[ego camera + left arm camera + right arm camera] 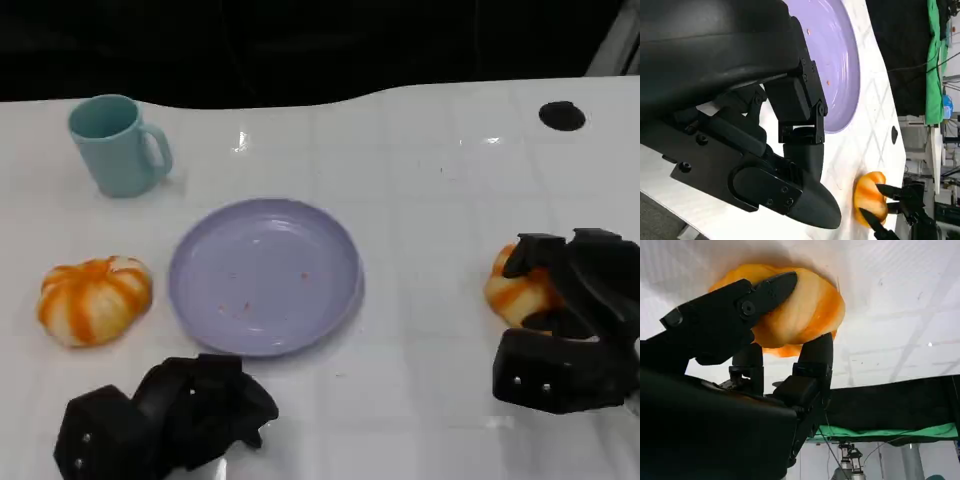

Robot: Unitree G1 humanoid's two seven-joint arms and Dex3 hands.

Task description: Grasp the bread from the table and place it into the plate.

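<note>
An orange-and-white striped bread lies on the white table at the right, and my right hand grips it, with fingers on both sides of the loaf. The left wrist view shows the same bread with those fingers around it. A second, similar bread lies at the left, untouched. Between the two sits the lilac plate, holding just a few crumbs. My left hand rests near the table's front edge just below the plate, fingers curled in and holding nothing.
A teal mug stands at the back left. A small black disc is set in the table at the back right. The white table ends at a dark backdrop behind.
</note>
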